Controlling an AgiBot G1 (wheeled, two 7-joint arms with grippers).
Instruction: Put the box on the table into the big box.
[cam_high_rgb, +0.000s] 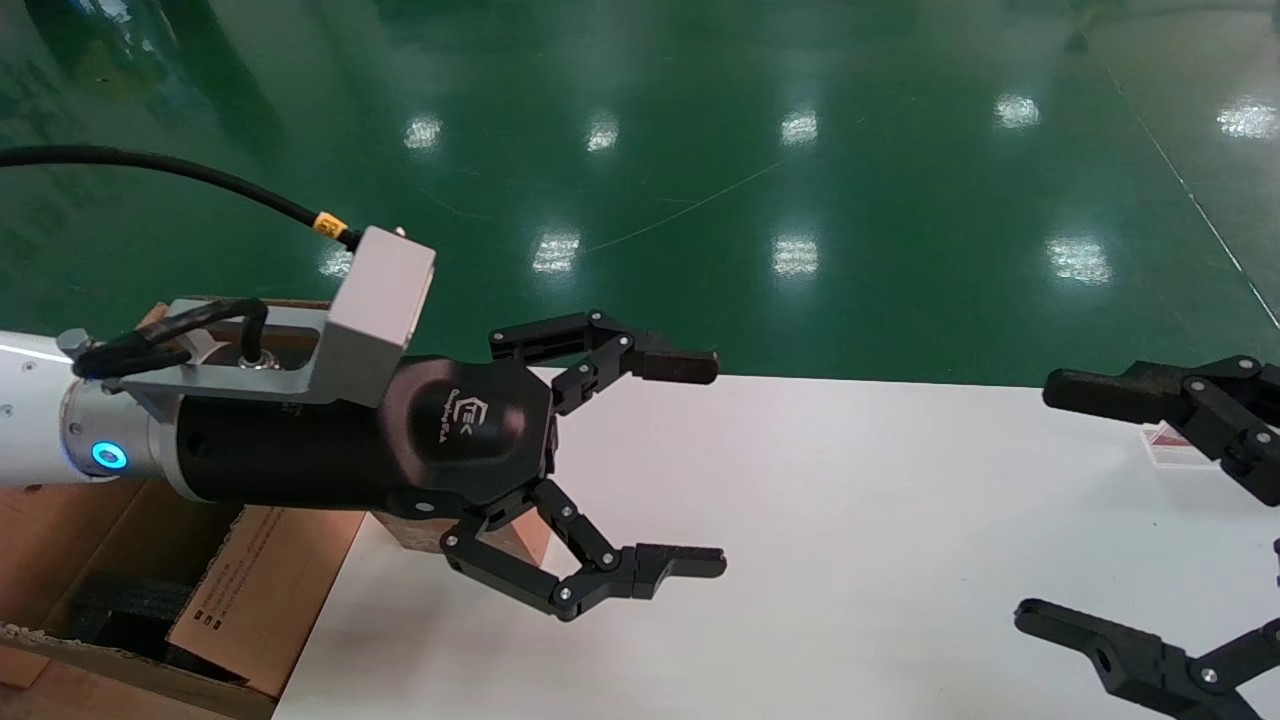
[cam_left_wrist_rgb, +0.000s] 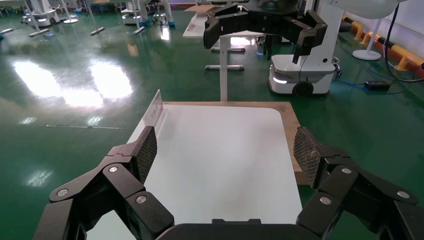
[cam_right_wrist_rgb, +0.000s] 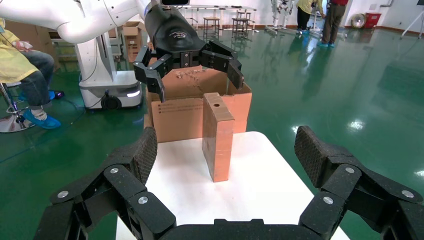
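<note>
Your left gripper (cam_high_rgb: 640, 470) hangs above the near-left part of the white smooth tabletop (cam_high_rgb: 850, 520), fingers spread wide and holding nothing. In the right wrist view the same left gripper (cam_right_wrist_rgb: 192, 67) hovers directly over the small flat brown cardboard box (cam_right_wrist_rgb: 218, 136), apart from it, with its jaws straddling the air above the top edge.

That small box stands upright on one narrow side near the left end of the table, the round hole in its uppermost narrow face. From your head camera only a brown corner of it (cam_high_rgb: 525, 540) shows beneath the left gripper's body.

The large brown corrugated carton (cam_high_rgb: 255, 590) sits off the table's left end, just beside it, with black print on one side and black foam visible inside. In the right wrist view the carton (cam_right_wrist_rgb: 182, 112) stands right behind the small box.

Your right gripper (cam_high_rgb: 1150, 510) waits over the table's right end, fingers released and empty. A small upright card (cam_high_rgb: 1175, 445) stands on the table by its far finger.
</note>
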